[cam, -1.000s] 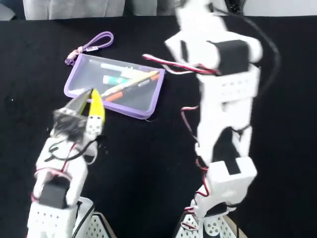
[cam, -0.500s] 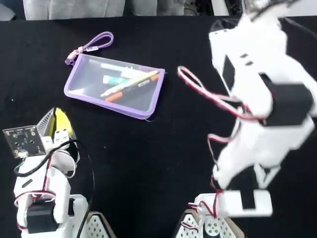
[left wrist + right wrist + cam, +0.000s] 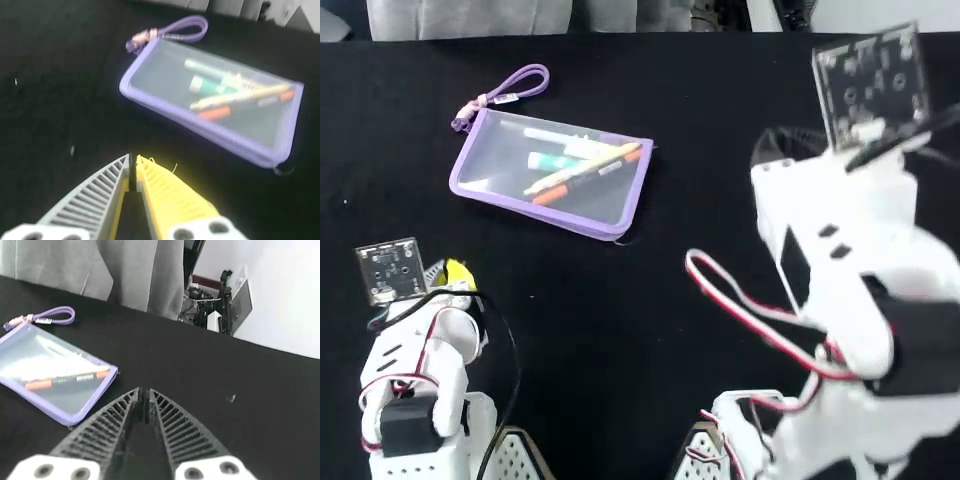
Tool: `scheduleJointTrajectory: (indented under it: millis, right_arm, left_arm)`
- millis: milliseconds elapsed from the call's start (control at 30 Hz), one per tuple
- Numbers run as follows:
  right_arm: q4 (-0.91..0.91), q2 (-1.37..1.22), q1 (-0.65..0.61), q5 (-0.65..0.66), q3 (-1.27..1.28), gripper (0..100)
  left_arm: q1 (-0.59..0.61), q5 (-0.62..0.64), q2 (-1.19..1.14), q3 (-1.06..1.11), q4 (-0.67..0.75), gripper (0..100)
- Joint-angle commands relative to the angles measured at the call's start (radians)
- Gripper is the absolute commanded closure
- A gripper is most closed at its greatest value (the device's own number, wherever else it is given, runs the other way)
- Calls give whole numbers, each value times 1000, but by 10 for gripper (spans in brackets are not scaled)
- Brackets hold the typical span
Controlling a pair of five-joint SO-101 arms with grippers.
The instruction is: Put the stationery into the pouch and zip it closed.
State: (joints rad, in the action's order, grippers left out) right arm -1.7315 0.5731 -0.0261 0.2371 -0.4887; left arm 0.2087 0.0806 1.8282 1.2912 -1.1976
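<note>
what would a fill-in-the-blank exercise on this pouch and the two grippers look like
1. The pens lie ____ the clear pouch.
2. The pouch's edging and its loop strap are ____ in colour.
3. The left gripper has one grey finger and one ____ finger.
4. The right gripper is shut and holds ____.

Missing words: inside; purple; yellow; nothing.
</note>
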Motion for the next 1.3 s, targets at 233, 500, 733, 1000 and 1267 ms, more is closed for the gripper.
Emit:
scheduleJointTrajectory:
  millis: [233, 500, 733, 1000, 1267]
  right_arm:
    - [164, 386, 11, -8, 575, 987]
    - [292, 668, 11, -8, 986, 988]
    - [341, 851, 15, 0, 1130, 987]
    - [408, 1033, 15, 0, 1353, 987]
    - [499, 1328, 17, -5, 1669, 987]
  left_arm:
    - [-1, 2, 0, 113, -37, 968]
    - [-1, -107, 0, 237, -23, 970]
    - [7, -121, 0, 300, -20, 970]
    - [2, -124, -2, 338, -18, 969]
    - [8, -121, -2, 401, -20, 970]
